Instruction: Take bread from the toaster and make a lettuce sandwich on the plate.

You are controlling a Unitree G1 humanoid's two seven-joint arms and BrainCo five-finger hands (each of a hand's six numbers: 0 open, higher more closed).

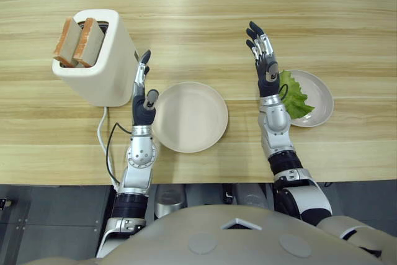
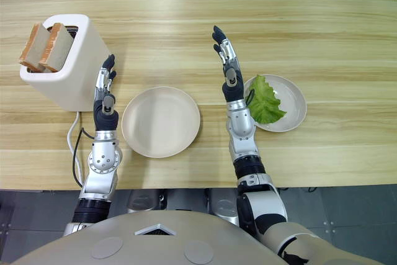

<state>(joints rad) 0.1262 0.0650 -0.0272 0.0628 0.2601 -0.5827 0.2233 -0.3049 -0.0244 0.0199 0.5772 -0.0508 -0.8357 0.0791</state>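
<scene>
Standing at the robot's left on a pale wooden table (image 1: 248,4), a cream toaster (image 1: 105,72) carries two bread slices (image 1: 90,43) side by side in its slots, their browned crusts rising well above the casing. The left hand (image 1: 144,91) is poised just beside the toaster's right wall, between it and a large round plate (image 1: 198,122). Its fingers are stretched straight, pointing away from the robot, and it holds nothing; whether it touches the toaster cannot be told. The plate lies bare in front of the robot, near the table's front edge.

The right hand (image 2: 227,66) is lifted over the table to the right of that plate, its fingers extended and slightly fanned, likewise holding nothing. Just beside its wrist sits a smaller dish (image 2: 293,100), and on the dish's left half rests a green lettuce leaf (image 2: 263,102), crinkled and lying flat. The right forearm crosses in front of the dish's left rim.

A white cable (image 1: 101,134) trails from the toaster's base toward the table's front edge, beside the left forearm.
</scene>
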